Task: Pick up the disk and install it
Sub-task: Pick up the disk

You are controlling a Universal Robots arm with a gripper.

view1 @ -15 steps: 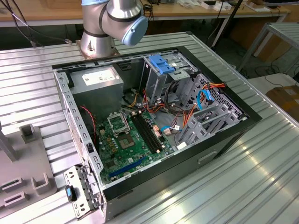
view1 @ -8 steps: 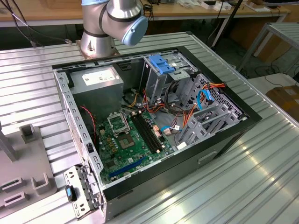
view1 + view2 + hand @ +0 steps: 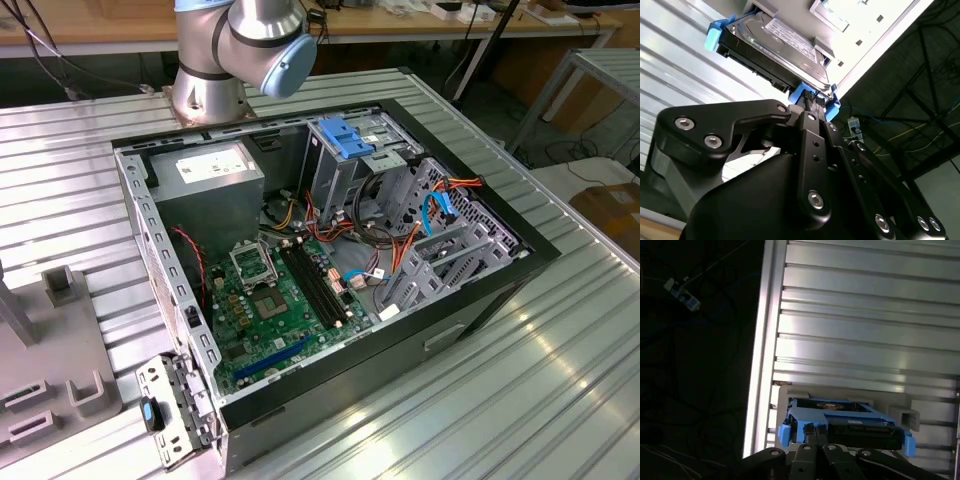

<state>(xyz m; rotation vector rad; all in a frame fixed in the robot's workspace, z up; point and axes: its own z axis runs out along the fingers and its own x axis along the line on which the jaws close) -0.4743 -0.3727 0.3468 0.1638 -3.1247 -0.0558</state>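
Step in hand: pick-up, judged to be at the grasp stage. The gripper has its jaws clenched on the blue end rail of the disk. The disk stands upright directly ahead of the jaws in a grey holder and does not appear lifted out yet. Lifting it clear calls for a straight, level pull (the hold on the plastic rail is narrow, so the disk could pivot). The holder rests on a ridged metal tabletop whose edge runs just to one side of the jaws. Past that edge the floor is dark, with loose cables and a power strip. In the exterior view the open computer case also lies on ribbed metal, and its grey drive cage shows open slots
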